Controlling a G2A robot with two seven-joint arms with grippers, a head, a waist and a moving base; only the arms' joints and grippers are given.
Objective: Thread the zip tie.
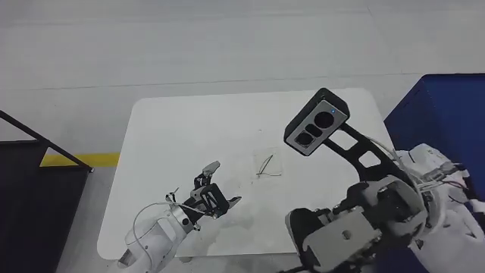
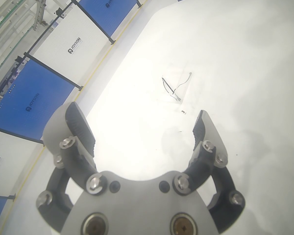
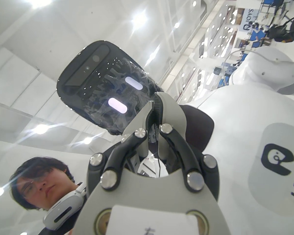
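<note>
A thin dark zip tie (image 1: 267, 166) lies bent on the white table (image 1: 182, 129), near the middle toward the right. In the left wrist view the zip tie (image 2: 171, 88) rests on a small clear patch, a light strand crossing a black one. My left gripper (image 1: 215, 186) hovers well above the table's near left part, open and empty, a short way from the tie. The same left gripper (image 2: 142, 121) has its two ribbed fingers spread wide. My right gripper (image 3: 154, 100) points upward, away from the table, shut with nothing between its fingers.
A tiny dark speck (image 2: 183, 111) lies on the table between my left gripper and the tie. Blue and white partition panels (image 2: 71, 42) stand beyond the table's far edge. A blue panel (image 1: 447, 121) borders the table's right side.
</note>
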